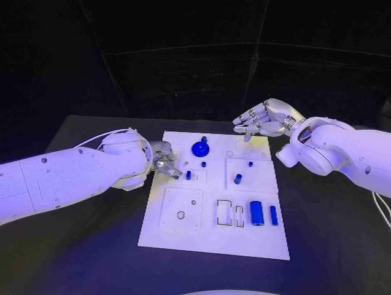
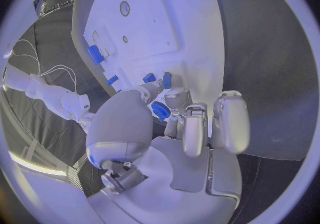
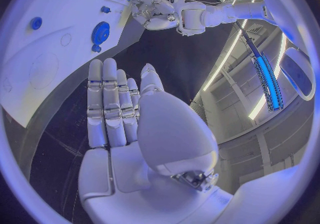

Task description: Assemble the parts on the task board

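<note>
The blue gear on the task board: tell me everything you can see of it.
The blue gear is a round toothed wheel, plastic by its look, with a small knob or peg standing just beside it. It lies flat near the far edge of the white task board, apart from both hands; nothing touches it but the board.

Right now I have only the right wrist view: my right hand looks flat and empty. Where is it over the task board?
Observer: The right hand hovers above the far right corner of the task board, holding nothing.
Operator: What lies along the near edge?
Observer: A thick blue cylinder and a slimmer blue pin lie side by side, next to two rectangular outlines.
Operator: And the left hand?
Observer: The left hand is at the board's left edge, with a small blue peg right at its fingers. I cannot tell if it is gripped.
</note>
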You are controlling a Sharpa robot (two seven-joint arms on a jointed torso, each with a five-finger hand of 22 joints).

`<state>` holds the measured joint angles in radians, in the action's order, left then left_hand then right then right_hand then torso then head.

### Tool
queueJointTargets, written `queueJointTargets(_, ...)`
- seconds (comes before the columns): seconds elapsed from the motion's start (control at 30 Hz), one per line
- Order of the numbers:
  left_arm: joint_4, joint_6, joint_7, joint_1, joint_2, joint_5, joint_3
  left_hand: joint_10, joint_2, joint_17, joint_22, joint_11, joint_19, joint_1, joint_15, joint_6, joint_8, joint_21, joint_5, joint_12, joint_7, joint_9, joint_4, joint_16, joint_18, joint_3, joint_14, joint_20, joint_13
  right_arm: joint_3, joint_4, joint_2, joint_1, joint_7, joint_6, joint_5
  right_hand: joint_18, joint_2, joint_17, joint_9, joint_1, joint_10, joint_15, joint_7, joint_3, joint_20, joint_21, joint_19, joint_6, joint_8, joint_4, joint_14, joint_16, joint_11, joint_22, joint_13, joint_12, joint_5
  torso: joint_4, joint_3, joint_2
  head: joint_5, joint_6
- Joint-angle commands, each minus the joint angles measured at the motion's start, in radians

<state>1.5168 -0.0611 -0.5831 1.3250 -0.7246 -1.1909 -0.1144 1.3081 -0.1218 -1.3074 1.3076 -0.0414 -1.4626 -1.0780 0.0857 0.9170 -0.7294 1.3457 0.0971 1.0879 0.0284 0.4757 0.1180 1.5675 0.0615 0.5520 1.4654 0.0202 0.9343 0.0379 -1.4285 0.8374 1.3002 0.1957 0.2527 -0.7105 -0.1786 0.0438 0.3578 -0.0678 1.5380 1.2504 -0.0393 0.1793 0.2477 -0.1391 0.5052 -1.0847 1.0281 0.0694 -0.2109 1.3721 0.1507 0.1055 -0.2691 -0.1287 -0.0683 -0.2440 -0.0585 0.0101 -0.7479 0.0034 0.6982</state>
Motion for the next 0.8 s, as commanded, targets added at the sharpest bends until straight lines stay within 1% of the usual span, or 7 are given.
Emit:
queueJointTargets(0.03,-0.003,-0.033,-0.014,-0.003,0.004,0.008,-0.003,0.004,-0.002,-0.263,0.026,0.003,-0.017,0.014,0.007,0.011,0.005,0.004,-0.003,0.007,0.001,-0.002,0.01,0.003,-0.002,-0.019,0.105,-0.002,0.002,0.0,-0.004,0.0,0.002,0.008,-0.006,0.002,-0.004,0.003,-0.002,0.0,-0.004,-0.004,-0.001,-0.001,0.0,-0.007,-0.004,0.0,-0.009,0.001,0.004,-0.007,-0.005,-0.001,0.002,0.002,0.003,-0.003,0.0001,0.0004,0.0,-0.002,0.001)
queueJointTargets(0.53,-0.014,-0.019,-0.018,-0.003,0.011,0.008,-0.003,0.007,-0.003,-0.263,0.032,0.002,-0.02,0.033,0.008,0.024,0.01,0.007,-0.001,0.013,0.0,-0.008,0.043,0.003,-0.003,-0.087,0.105,-0.004,0.008,-0.001,-0.004,0.0,0.002,0.007,-0.006,0.002,-0.004,0.003,-0.002,0.0,-0.004,-0.004,-0.001,-0.001,0.001,-0.007,-0.005,0.0,-0.009,0.001,0.004,-0.007,-0.006,0.0,0.002,0.002,0.003,-0.003,0.0,0.0004,0.0,-0.003,0.0)
queueJointTargets(0.73,-0.017,-0.01,-0.018,-0.003,0.012,0.008,-0.003,0.008,-0.006,-0.263,0.034,0.002,-0.02,0.045,0.008,0.03,0.013,0.006,-0.001,0.014,0.0,-0.011,0.069,0.003,-0.003,-0.147,0.105,-0.004,0.01,-0.001,-0.004,0.0,0.002,0.006,-0.006,0.002,-0.004,0.003,-0.002,0.0,-0.005,-0.004,-0.001,-0.001,0.001,-0.007,-0.005,0.0,-0.009,0.001,0.003,-0.007,-0.006,0.0,0.003,0.002,0.003,-0.003,0.0,0.0002,0.0,-0.003,0.0)
queueJointTargets(0.8,-0.018,-0.006,-0.017,-0.003,0.012,0.008,-0.003,0.009,-0.009,-0.263,0.035,0.003,-0.021,0.056,0.008,0.031,0.014,0.006,-0.002,0.015,0.001,-0.012,0.083,0.003,-0.003,-0.173,0.105,-0.004,0.011,-0.001,-0.004,0.0,0.002,0.006,-0.006,0.002,-0.004,0.003,-0.002,0.0,-0.005,-0.004,-0.001,-0.001,0.001,-0.007,-0.005,0.0,-0.009,0.001,0.003,-0.007,-0.006,0.0,0.003,0.002,0.003,-0.003,0.0001,0.0005,0.0,-0.003,-0.001)
